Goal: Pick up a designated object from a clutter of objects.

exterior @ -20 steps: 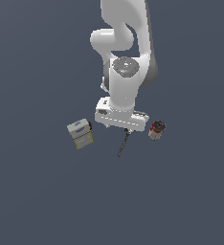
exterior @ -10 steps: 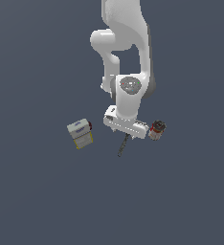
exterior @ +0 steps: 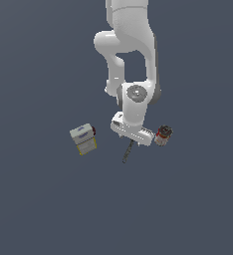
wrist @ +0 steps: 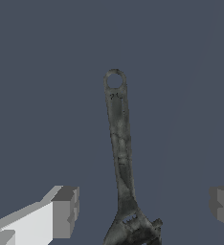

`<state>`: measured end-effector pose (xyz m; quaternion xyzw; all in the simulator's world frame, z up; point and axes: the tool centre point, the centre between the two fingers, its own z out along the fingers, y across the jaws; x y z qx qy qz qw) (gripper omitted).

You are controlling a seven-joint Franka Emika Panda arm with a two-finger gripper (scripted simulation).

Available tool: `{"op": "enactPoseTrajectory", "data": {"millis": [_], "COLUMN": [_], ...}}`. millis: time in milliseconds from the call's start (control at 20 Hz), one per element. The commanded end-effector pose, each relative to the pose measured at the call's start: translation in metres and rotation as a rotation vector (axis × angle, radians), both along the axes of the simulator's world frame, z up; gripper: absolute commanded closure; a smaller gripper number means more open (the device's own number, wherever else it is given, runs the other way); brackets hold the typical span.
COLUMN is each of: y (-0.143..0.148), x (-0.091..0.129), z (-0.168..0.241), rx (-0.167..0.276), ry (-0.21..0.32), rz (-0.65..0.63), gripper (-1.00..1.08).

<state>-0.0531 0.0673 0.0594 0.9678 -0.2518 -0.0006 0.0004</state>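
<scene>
- Descent over the last second — the arm's wrist has dropped and rolled, so the hand now sits low over the wrench (exterior: 128,151) where it earlier stood higher above it.
- Gripper (wrist: 142,206) in the wrist view: fingers (wrist: 66,211) spread wide apart, one on each side of the tool's shaft near its jawed head, neither touching it.
- Wrench lies flat on the bench (exterior: 39,199), between the box (exterior: 83,139) on the exterior view's left and the can (exterior: 163,135) on the exterior view's right, apart from both. Its ring end points away from the hand; its head is at the frame edge in the wrist view and mostly hidden under the hand in the exterior view.
- Box, can and wrench show no shift across the three exterior pictures; only the arm has moved.
- Judgement — the approach is nearly done and the grasp not yet made. The shaft runs roughly crosswise to the closing line, which suits a pinch.
- Risk: the tool is thin and flat on the bench, so the fingers likely need to come right down before closing, or they may skid over it. The can stands near the hand's side.
</scene>
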Motion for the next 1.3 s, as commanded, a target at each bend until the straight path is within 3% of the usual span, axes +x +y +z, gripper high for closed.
{"op": "enactPoseTrajectory", "data": {"millis": [0,1050,1100,1250], "y": [0.000,0.000,0.000,0.000], "x": [-0.001,-0.001,-0.001,-0.001], "z": [-0.002,-0.052,-0.052,-0.052], "rx": [0.000,0.000,0.000,0.000], "ry": [-0.001,-0.001,-0.001,-0.001], "rz": [-0.006,-0.006,-0.006,-0.006], "gripper": [-0.92,-0.92,1.08,1.08]}}
